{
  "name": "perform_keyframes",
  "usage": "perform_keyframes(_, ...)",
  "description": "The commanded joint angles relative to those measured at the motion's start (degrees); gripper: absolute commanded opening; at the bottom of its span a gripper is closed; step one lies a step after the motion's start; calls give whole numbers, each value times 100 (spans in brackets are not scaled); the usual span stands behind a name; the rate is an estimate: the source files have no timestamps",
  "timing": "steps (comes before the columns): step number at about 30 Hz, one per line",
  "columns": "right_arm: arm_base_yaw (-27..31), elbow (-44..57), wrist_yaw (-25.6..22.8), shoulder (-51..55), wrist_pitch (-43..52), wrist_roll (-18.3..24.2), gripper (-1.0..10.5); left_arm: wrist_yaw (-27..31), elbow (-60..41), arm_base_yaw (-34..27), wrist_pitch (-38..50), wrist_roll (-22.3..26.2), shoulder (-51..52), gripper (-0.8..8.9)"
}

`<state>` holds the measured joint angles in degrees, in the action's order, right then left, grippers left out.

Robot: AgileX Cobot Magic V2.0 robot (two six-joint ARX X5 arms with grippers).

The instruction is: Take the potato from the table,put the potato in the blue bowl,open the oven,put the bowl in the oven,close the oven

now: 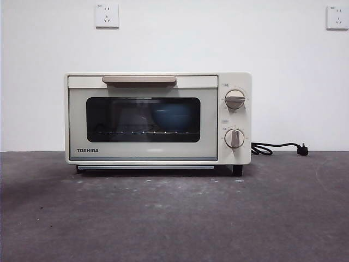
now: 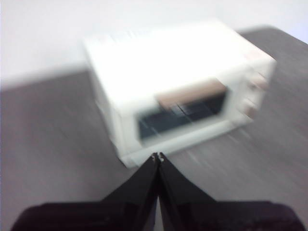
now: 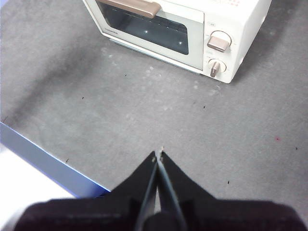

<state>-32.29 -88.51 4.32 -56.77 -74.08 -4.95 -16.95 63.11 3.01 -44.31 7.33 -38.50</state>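
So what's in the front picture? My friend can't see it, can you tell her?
A cream-white oven sits on a dark grey table with its door shut. The blue bowl shows dimly through the dark window, and a black cord trails off beside the oven.

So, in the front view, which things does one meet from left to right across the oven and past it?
TOSHIBA label → beige bar handle → blue bowl seen through the dark door window → two round knobs, one above the other → black cord → its plug.
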Motion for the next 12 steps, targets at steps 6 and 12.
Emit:
perform_keyframes(6,-2,0,-20,70,22,-52,4,721,-2756,-201,3832,492,1508,-4)
perform_keyframes(12,-2,0,-17,96,22,-50,4,1451,-4365,-240,4387,485,2455,-4)
